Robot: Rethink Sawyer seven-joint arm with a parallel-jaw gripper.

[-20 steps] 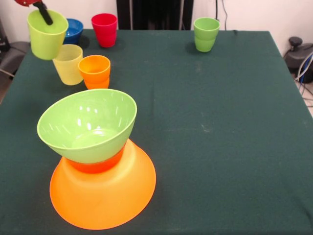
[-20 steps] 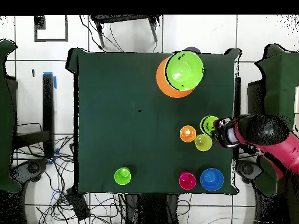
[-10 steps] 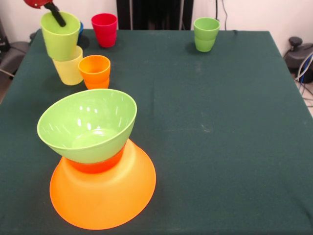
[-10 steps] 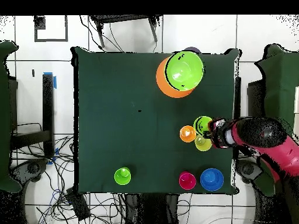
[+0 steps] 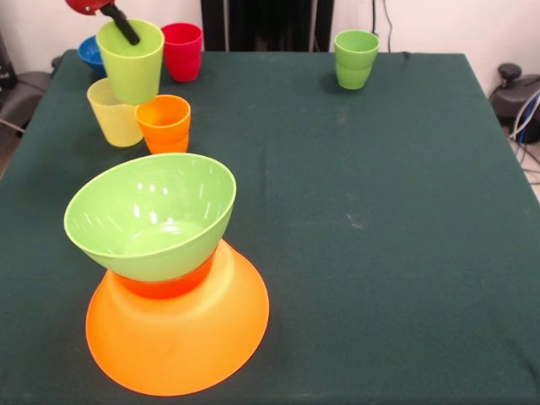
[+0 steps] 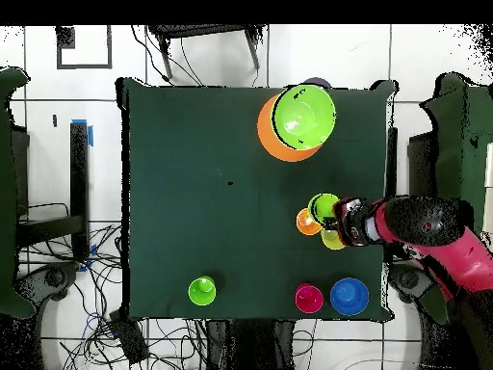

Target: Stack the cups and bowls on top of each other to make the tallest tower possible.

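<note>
A dark green counter [image 5: 363, 211] is seen from across the robot, with a tower [image 5: 164, 278] begun near the front left. The tower's base is a very large orange bowl [image 5: 177, 329] turned upside down; a small orange-red bowl [image 5: 164, 285] sits on it, and a lime green bowl [image 5: 152, 215] rests upright on top, tilted slightly. The widest piece appears to have been placed lowest for a steady footing.

Beyond the tower, toward the robot, an orange cup [image 5: 164, 122] and a yellow cup [image 5: 113, 111] stand upright on the counter, just beside each other. A lime green cup [image 5: 131, 59] is held in the air above them, clear of the counter. It is gripped at its rim by the jaws of the gripper [image 5: 118, 21], one black finger [image 5: 124, 27] being seen inside the cup; the jaws are clenched on the cup wall. Gripping by the rim keeps the cup upright and its base free for setting down.

Farther from the tower, at the counter's far edge, a red cup [image 5: 181, 49] and a small blue bowl [image 5: 91, 52] are seen. A darker green cup [image 5: 356, 57] stands well apart from the tower, at the far right.

In the overhead view the red and black arm [image 6: 424, 226] reaches in from the counter's side, the lifted cup lying over the orange and yellow cups. The carried cup is judged to be on its way toward the orange cup.
</note>
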